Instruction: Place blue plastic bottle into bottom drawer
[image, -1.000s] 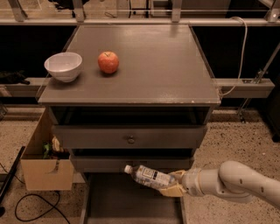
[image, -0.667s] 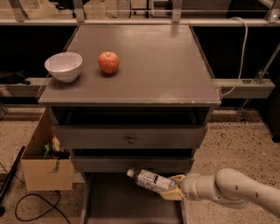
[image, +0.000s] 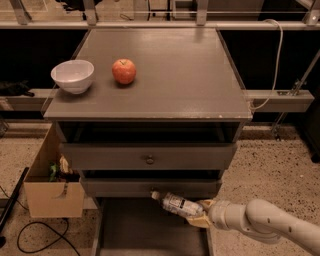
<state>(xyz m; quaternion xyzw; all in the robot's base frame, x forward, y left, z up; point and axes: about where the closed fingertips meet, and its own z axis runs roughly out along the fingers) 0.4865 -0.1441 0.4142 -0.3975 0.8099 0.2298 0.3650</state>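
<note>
The blue plastic bottle (image: 176, 203) lies nearly level, its white cap pointing left, held over the right side of the open bottom drawer (image: 135, 230). My gripper (image: 200, 215) is shut on the bottle's base end, reaching in from the right on a white arm. The bottle hangs above the drawer floor, just in front of the middle drawer's face. The drawer's floor is bare where it shows; its front part runs out of view at the bottom.
On the cabinet top stand a white bowl (image: 73, 75) and a red apple (image: 124, 71). The two upper drawers, each with a round knob (image: 149, 160), are closed. A cardboard box (image: 54, 186) with items sits on the floor at the left, with cables nearby.
The bottle and my gripper have moved down and slightly right, lower over the bottom drawer. The grip on the bottle has not changed.
</note>
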